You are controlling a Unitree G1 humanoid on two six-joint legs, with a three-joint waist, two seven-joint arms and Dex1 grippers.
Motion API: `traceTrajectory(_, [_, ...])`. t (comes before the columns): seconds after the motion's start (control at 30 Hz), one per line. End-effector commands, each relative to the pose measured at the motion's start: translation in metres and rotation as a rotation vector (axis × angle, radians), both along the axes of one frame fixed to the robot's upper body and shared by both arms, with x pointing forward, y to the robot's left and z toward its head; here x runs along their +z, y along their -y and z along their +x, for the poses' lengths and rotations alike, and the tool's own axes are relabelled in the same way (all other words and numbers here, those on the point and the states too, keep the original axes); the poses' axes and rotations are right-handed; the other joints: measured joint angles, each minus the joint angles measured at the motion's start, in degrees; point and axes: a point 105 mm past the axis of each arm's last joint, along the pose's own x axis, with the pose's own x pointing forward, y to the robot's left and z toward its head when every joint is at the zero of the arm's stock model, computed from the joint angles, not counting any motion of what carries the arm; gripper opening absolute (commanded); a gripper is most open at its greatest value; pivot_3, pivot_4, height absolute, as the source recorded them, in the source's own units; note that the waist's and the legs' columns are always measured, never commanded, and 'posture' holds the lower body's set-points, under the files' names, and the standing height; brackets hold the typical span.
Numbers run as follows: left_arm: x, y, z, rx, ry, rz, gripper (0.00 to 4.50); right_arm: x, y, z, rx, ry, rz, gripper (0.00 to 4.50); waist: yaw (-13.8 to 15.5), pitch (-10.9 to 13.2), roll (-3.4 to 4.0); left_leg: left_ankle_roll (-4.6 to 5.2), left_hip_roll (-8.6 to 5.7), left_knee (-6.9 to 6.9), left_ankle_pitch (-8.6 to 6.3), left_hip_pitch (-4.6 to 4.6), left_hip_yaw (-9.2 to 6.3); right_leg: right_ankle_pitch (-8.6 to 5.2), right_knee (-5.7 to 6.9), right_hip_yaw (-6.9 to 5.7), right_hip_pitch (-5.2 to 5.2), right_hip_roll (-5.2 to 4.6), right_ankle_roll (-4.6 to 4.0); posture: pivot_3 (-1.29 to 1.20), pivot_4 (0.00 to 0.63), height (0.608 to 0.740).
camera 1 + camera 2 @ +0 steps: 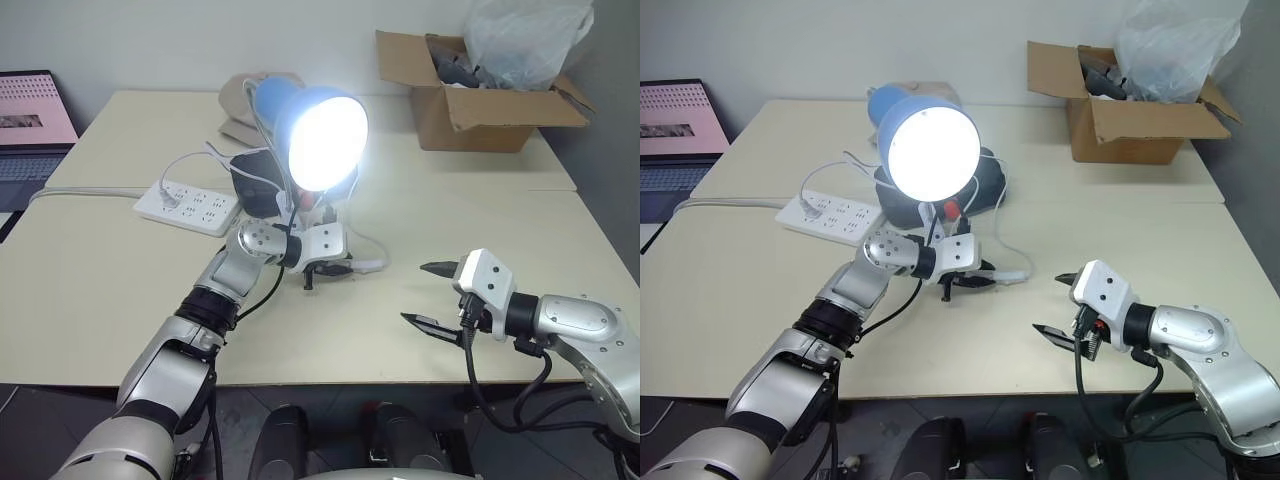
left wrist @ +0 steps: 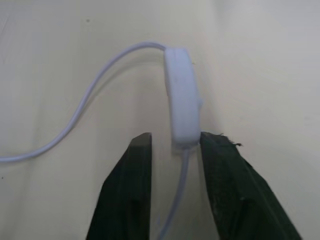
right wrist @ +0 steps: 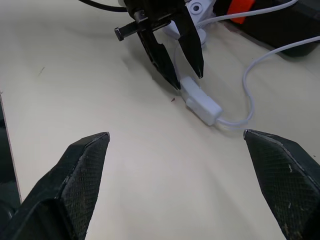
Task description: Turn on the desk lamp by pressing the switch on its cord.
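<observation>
The desk lamp [image 1: 320,135] glows; the left gripper [image 2: 172,142] straddles the switch [image 2: 182,97], fingers parted. The right gripper [image 1: 430,295] gapes, released.

An office: pale desks [image 1: 120,290], a laptop [image 1: 35,130], a cardboard box [image 1: 470,100].

desk lamp [image 1: 925,150]: blue shade, lit | switch [image 3: 201,104]: white, flat on table | cord [image 2: 90,95]: looping

White power strip [image 1: 188,206] on the beige counter [image 1: 90,290], open cardboard box [image 1: 478,108] holding a plastic bag [image 1: 525,40], laptop [image 1: 32,125] off the edge
</observation>
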Motion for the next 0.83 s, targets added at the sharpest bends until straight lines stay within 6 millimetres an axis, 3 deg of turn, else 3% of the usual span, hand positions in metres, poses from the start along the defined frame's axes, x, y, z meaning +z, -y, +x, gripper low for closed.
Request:
traceTrajectory(0.03, [0.022,-0.002,0.0,-0.032,0.042,-0.04,2.4,0.008,0.001,-0.001,-0.012,0.04,0.002,4.5,0.0,0.0,0.0,0.0,-0.01,0.0,0.0,-0.01,0.03,0.0,-0.02,0.02,0.0,0.0,0.01,0.0,0.15,0.74])
traceTrajectory(0.27, [0.053,-0.042,-0.016,-0.003,0.061,-0.11,3.74,0.006,0.008,0.004,-0.004,0.05,-0.009,4.5,-0.2,0.0,0.0,0.0,0.05,-0.02,0.0,0.04,0.01,-0.01,0.01,0.0,-0.01,0.02,-0.01,0.0,0.15,0.74])
traceTrajectory(0.33, [0.058,-0.059,-0.026,0.028,0.053,-0.111,3.74,0.009,0.011,0.007,0.004,0.069,-0.012,4.5,-0.3,0.0,0.0,0.0,0.06,-0.03,0.0,0.07,0.01,-0.02,0.02,0.02,0.0,0.02,-0.02,0.0,0.15,0.74])
traceTrajectory(0.4, [0.059,-0.065,-0.032,0.038,0.052,-0.107,3.74,0.01,0.015,0.007,0.008,0.076,-0.013,4.5,-0.3,0.0,0.0,0.0,0.05,-0.03,0.0,0.08,0.03,-0.02,0.01,0.04,0.01,0.01,-0.02,0.0,0.15,0.74])
traceTrajectory(0.57, [0.067,-0.1,-0.065,0.236,0.048,-0.243,3.74,0.015,0.037,0.01,0.027,0.076,-0.022,4.5,-0.2,0.0,0.0,0.0,0.03,-0.03,-0.01,0.06,0.07,-0.03,-0.06,0.05,0.03,-0.1,0.0,0.0,0.15,0.74])
traceTrajectory(0.83, [0.055,-0.122,-0.099,0.361,-0.073,-0.289,3.74,0.018,0.057,0.019,0.018,0.073,-0.026,4.5,0.1,0.0,0.0,0.0,0.03,-0.03,0.0,0.2,0.0,-0.01,0.0,-0.03,0.11,-0.13,-0.02,0.0,0.15,0.74])
